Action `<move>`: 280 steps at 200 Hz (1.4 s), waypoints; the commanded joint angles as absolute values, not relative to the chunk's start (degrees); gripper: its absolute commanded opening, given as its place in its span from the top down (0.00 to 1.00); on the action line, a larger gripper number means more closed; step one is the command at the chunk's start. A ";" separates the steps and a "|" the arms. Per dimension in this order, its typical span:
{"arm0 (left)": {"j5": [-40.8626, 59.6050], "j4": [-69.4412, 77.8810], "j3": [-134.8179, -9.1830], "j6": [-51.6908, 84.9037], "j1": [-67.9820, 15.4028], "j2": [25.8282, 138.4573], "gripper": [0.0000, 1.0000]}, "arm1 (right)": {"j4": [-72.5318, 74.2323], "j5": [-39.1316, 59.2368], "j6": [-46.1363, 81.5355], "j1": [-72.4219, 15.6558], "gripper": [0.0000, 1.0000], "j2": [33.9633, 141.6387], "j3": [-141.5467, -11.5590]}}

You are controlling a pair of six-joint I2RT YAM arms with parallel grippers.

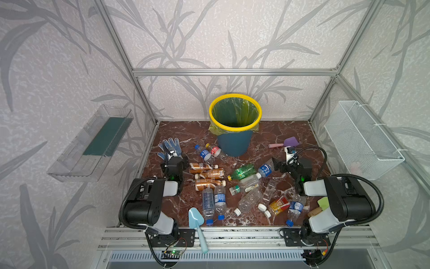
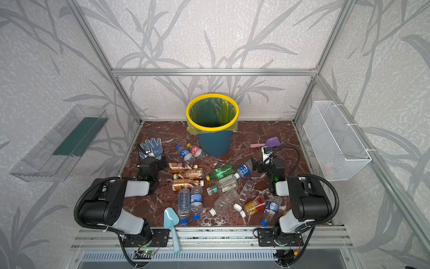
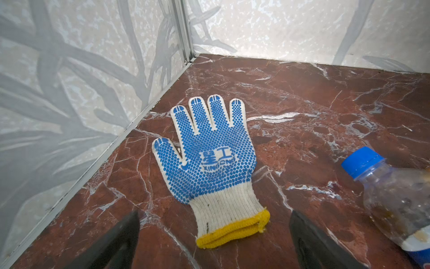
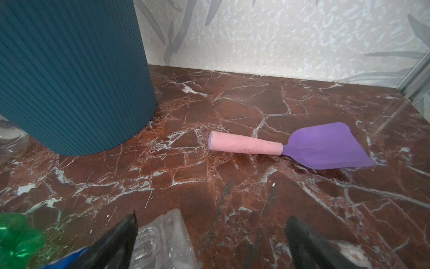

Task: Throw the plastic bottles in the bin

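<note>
- Standing upright at the centre of both top views, the bin (image 1: 235, 144) is against the back wall.
- Left gripper (image 3: 214, 214) and right gripper (image 4: 212, 216) both gape wide, holding nothing.
- The plastic bottles (image 1: 209, 173) lie scattered just below the bin, mid-frame.

Both arms sit folded, elbows raised near their bases, forearms stretched forward and low: the left arm (image 1: 149, 200) on the left, the right arm (image 1: 346, 198) on the right. The left gripper (image 3: 213, 215) has its jaws spread wide, gripping nothing — the right gripper (image 4: 212, 216) likewise.
</note>
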State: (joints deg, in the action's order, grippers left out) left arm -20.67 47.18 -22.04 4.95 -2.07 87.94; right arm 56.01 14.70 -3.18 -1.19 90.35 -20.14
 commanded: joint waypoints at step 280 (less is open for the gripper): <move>-19.41 48.07 -22.81 4.93 -1.27 87.29 0.10 | 56.43 14.79 -3.52 -1.38 0.00 90.62 -21.25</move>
